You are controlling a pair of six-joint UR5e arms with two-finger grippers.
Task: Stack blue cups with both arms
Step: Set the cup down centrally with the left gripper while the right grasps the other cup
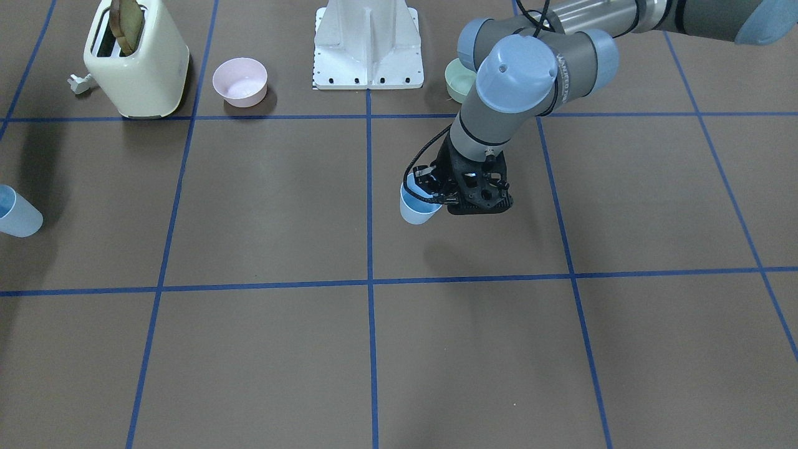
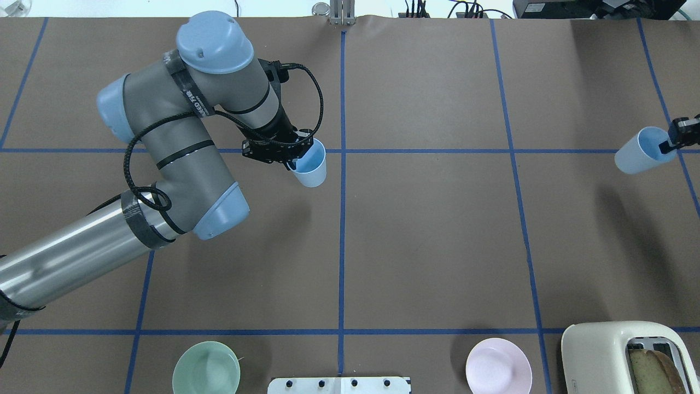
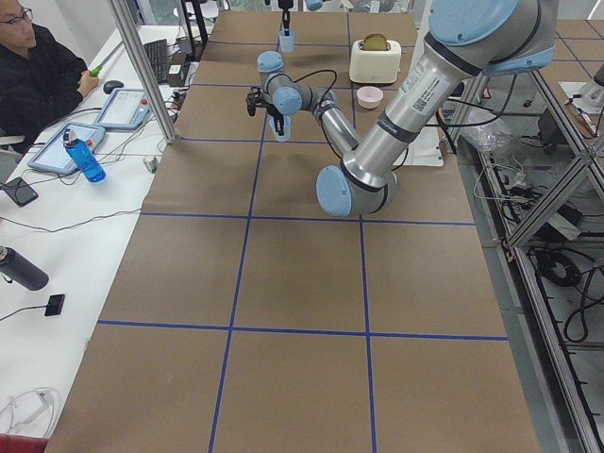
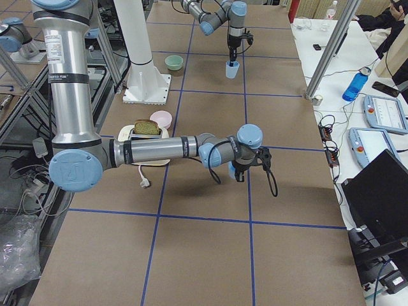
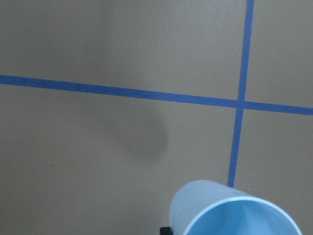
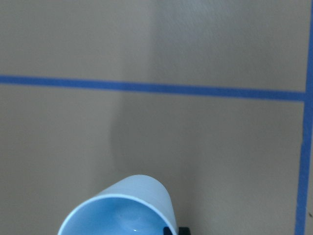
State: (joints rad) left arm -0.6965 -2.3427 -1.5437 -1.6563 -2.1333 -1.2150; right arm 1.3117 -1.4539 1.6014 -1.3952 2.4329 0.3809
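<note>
My left gripper [image 2: 298, 159] is shut on the rim of a pale blue cup [image 2: 311, 166] and holds it above the table near the centre line. The cup also shows in the front view [image 1: 416, 209] and the left wrist view [image 5: 230, 211]. My right gripper [image 2: 672, 144] at the far right edge is shut on the rim of the second blue cup [image 2: 639, 152], tilted and held off the table. That cup also shows in the front view [image 1: 17, 214] and the right wrist view [image 6: 122, 209]. The cups are far apart.
A cream toaster [image 1: 137, 59] with toast, a pink bowl [image 1: 240, 81] and a pale green bowl [image 1: 459, 82] stand along the robot's side by the white pedestal base [image 1: 368, 47]. Blue tape lines grid the brown table [image 1: 274, 199].
</note>
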